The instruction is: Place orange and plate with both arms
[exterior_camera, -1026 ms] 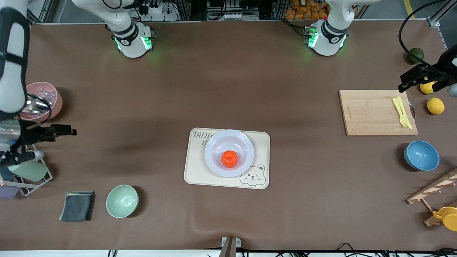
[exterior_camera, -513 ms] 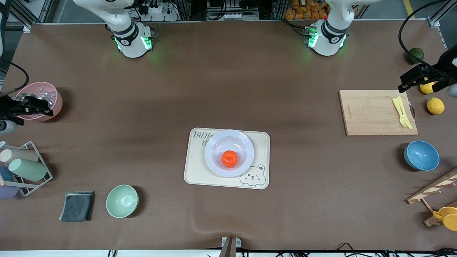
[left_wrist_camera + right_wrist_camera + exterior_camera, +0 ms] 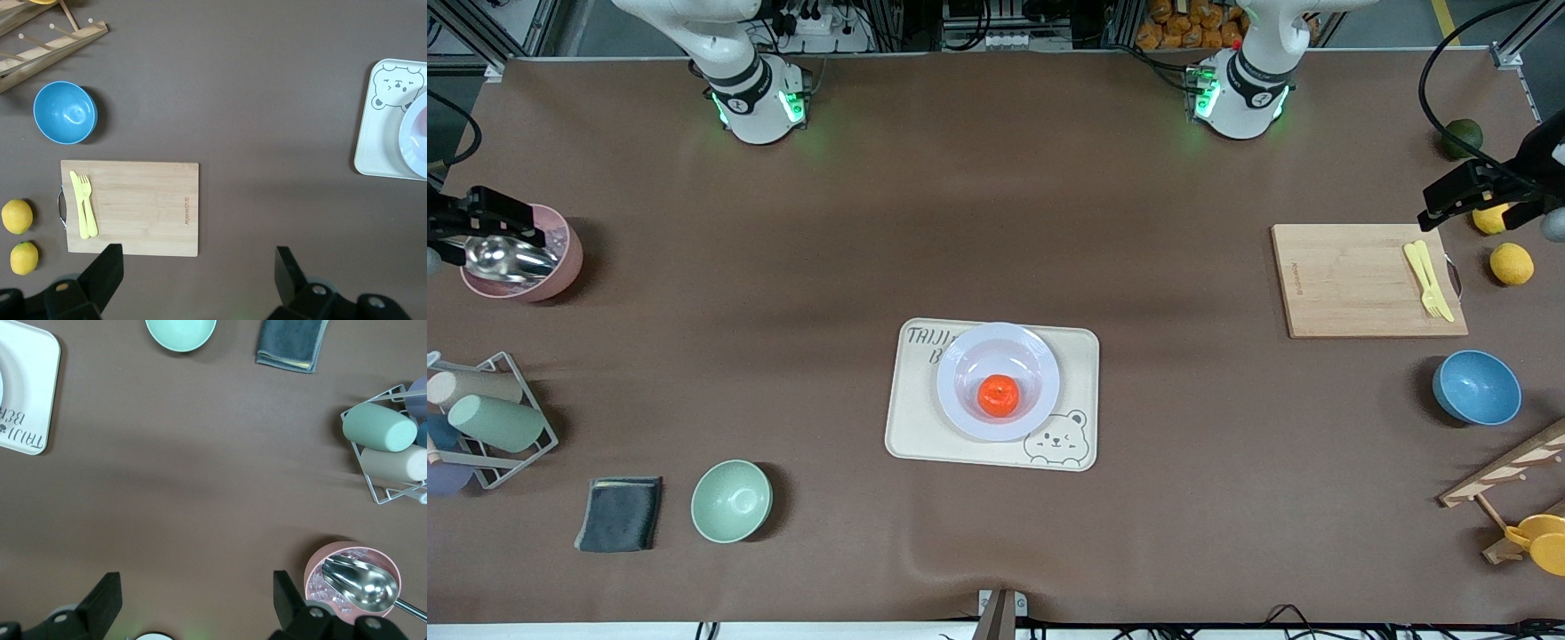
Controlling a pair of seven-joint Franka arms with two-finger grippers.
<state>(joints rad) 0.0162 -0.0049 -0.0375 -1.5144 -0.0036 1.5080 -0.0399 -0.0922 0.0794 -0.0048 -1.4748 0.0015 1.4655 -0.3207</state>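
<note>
The orange (image 3: 998, 396) lies in the middle of the lavender-white plate (image 3: 960, 356). The plate rests on the cream bear-print tray (image 3: 925, 436) at the table's centre. My left gripper (image 3: 1449, 196) is open and empty, up over the table's left-arm end by the cutting board; in the left wrist view (image 3: 198, 280) its jaws stand wide apart, with the plate's edge (image 3: 417, 137) far off. My right gripper (image 3: 503, 218) is open and empty over the pink cup at the right-arm end; it also shows in the right wrist view (image 3: 197, 600).
Wooden cutting board (image 3: 1352, 284) with yellow cutlery (image 3: 1427, 280), two lemons (image 3: 1512, 263), a dark green fruit (image 3: 1461, 138), blue bowl (image 3: 1476, 387) and wooden rack (image 3: 1507, 471) at the left-arm end. Pink cup with scoop (image 3: 560, 258), cup rack (image 3: 489, 418), grey cloth (image 3: 620, 513), green bowl (image 3: 731, 500) at the right-arm end.
My right arm has pulled back from over the cup rack to over the pink cup, away from the front camera. The left arm, orange and plate have not moved.
</note>
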